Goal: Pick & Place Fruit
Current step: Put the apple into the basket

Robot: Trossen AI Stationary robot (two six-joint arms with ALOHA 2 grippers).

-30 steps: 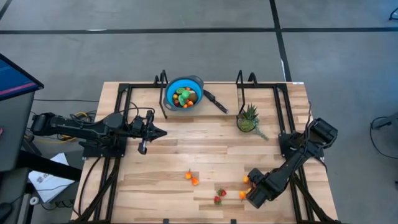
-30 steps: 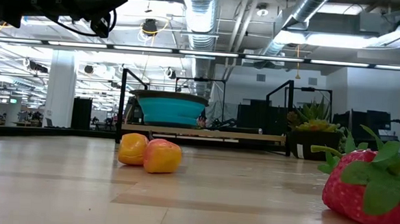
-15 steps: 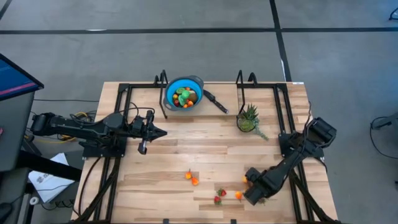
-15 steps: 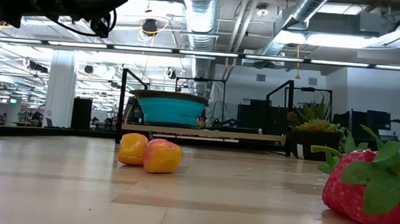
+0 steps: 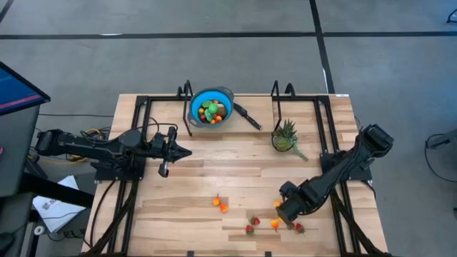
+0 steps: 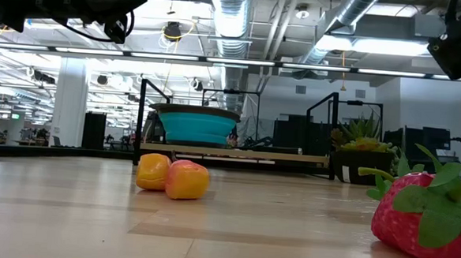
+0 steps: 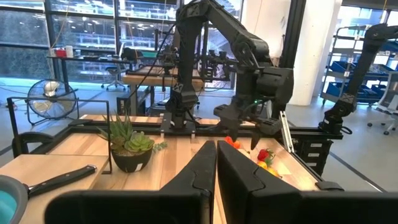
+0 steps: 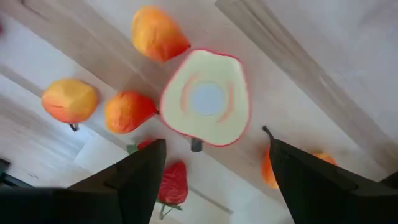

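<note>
While left gripper [image 5: 187, 151] idles shut | right gripper [image 5: 284, 211] spread above peach half [image 8: 206, 99]

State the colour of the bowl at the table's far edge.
Blue bowl, clearest in the high view.

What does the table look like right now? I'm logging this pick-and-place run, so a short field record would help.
bowl: blue bowl at the table's far edge, already holding several fruits
loose fruit: two orange pieces mid-table; strawberries and orange pieces near the front edge
right gripper: open, above a cut peach half, not gripping it
left gripper: shut, empty, waiting at the table's left side
plant: potted spiky plant to the bowl's right
</note>
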